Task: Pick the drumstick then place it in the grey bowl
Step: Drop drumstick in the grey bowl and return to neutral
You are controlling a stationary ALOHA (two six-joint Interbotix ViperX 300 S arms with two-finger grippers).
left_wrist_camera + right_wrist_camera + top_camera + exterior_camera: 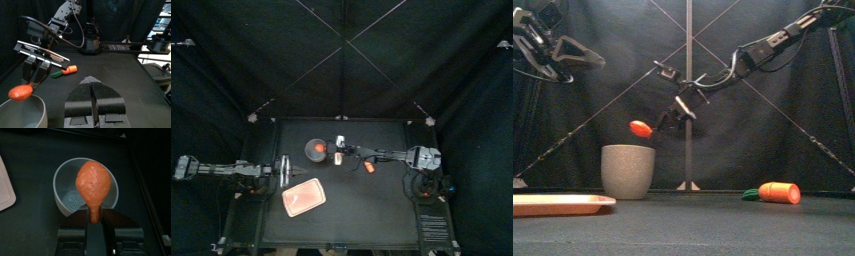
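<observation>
Pick complete; release into bowl outstanding.
Left pincer [93, 87] rests closed at the worktop's 9 o'clock edge. Farther back, at 11 o'clock, the right pincer [94, 218], reaching in from 3 o'clock, clamps the drumstick [93, 180] by its shank directly above the grey bowl [628, 172], not yet inside.

The right arm [770, 40] is black and jointed, with cables looped along it. A silver cross-plate [41, 52] tops the right gripper [95, 218]. The left gripper [93, 96] has broad black wedge jaws.

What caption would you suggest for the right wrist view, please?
Right hand holds the orange drumstick by its thin end above the grey bowl.
</observation>
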